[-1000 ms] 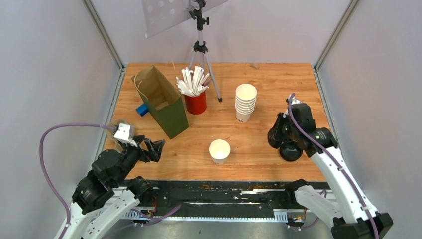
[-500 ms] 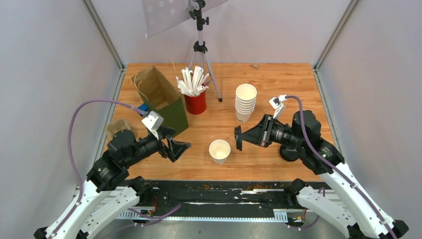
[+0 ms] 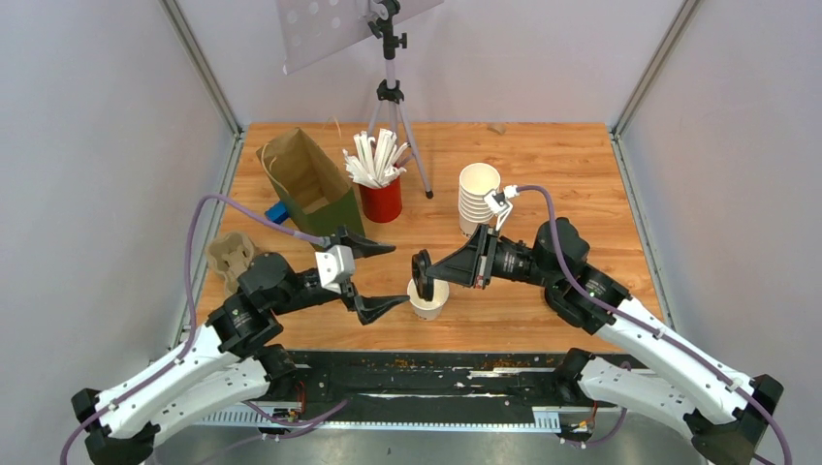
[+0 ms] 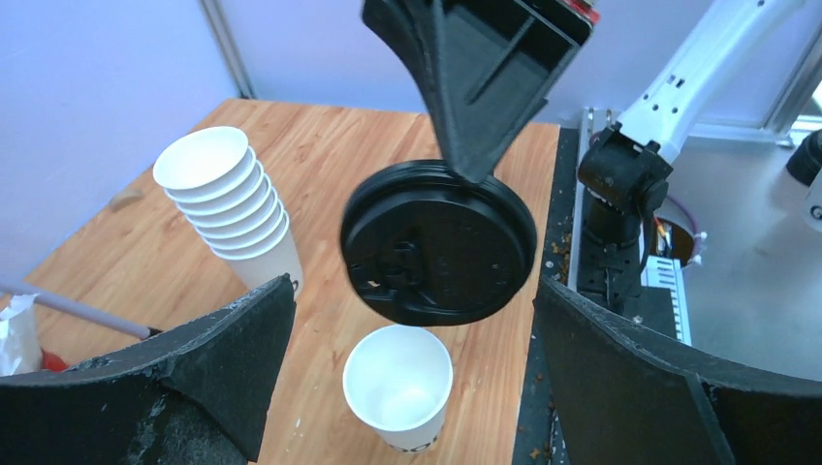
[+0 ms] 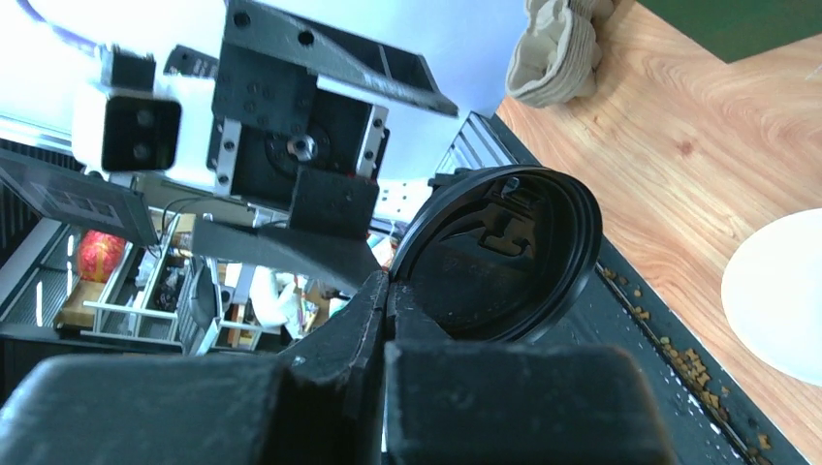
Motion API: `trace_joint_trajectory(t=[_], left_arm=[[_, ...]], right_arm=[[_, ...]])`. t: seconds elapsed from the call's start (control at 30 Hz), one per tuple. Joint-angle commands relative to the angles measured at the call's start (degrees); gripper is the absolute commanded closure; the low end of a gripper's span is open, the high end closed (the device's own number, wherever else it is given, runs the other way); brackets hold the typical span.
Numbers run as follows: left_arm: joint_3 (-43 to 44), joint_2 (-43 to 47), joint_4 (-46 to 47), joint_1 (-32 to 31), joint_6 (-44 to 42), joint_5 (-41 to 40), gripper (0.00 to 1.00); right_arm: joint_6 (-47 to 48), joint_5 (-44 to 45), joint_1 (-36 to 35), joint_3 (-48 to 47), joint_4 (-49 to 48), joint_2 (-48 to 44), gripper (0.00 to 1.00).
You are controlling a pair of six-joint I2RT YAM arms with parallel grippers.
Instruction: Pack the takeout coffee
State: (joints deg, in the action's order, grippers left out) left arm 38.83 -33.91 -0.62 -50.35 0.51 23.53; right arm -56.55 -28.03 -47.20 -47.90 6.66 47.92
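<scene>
The single white paper cup (image 3: 427, 298) stands upright and lidless near the table's front edge. It also shows in the left wrist view (image 4: 397, 387), and its rim shows at the right wrist view's edge (image 5: 780, 300). My right gripper (image 3: 433, 270) is shut on the rim of the round black lid (image 3: 422, 275), which hangs tilted on edge high above the cup's level. The lid (image 4: 438, 242) hovers over the cup, apart from it. My left gripper (image 3: 386, 276) is open wide just left of the lid, its fingers (image 4: 242, 349) flanking the lid without touching.
A green paper bag (image 3: 315, 194) stands open at the back left, with a blue item (image 3: 277, 213) beside it. A red cup of straws (image 3: 381, 199), a tripod (image 3: 390, 97) and a stack of nested white cups (image 3: 478, 199) stand behind. A cardboard cup carrier (image 3: 231, 254) lies far left.
My right arm has carried the lid leftward from the table's right side to high above the cup's level. My left arm has swung in from the left, its open gripper now beside the lid.
</scene>
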Motion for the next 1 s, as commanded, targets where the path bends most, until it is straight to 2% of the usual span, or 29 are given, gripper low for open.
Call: trace_joint_trajectory(t=[0.0, 0.33, 0.63, 0.8, 0.97], left_arm=[[1.7, -2.1, 4.6, -4.2, -8.4, -5.4, 0.0], [1.5, -6.9, 7.0, -6.2, -9.4, -6.9, 0.0], [0.8, -6.0, 6.9, -6.3, -11.0, -8.3, 0.0], [-0.8, -4.1, 7.9, -6.3, -11.7, -2.4, 0.0], [-0.7, -3.9, 7.3, -6.3, -11.6, -2.1, 0.02]], right_arm=[[-2.9, 3.0, -0.8, 0.0, -6.2, 0.2, 1.0], [-2.7, 3.5, -1.6, -0.3, -7.3, 0.6, 1.0], [-2.9, 3.9, -2.1, 0.5, -7.8, 1.1, 1.0], [-2.5, 2.6, -2.2, 1.3, -9.3, 1.1, 1.0], [-2.8, 2.3, -2.3, 2.1, -9.9, 0.9, 1.0]])
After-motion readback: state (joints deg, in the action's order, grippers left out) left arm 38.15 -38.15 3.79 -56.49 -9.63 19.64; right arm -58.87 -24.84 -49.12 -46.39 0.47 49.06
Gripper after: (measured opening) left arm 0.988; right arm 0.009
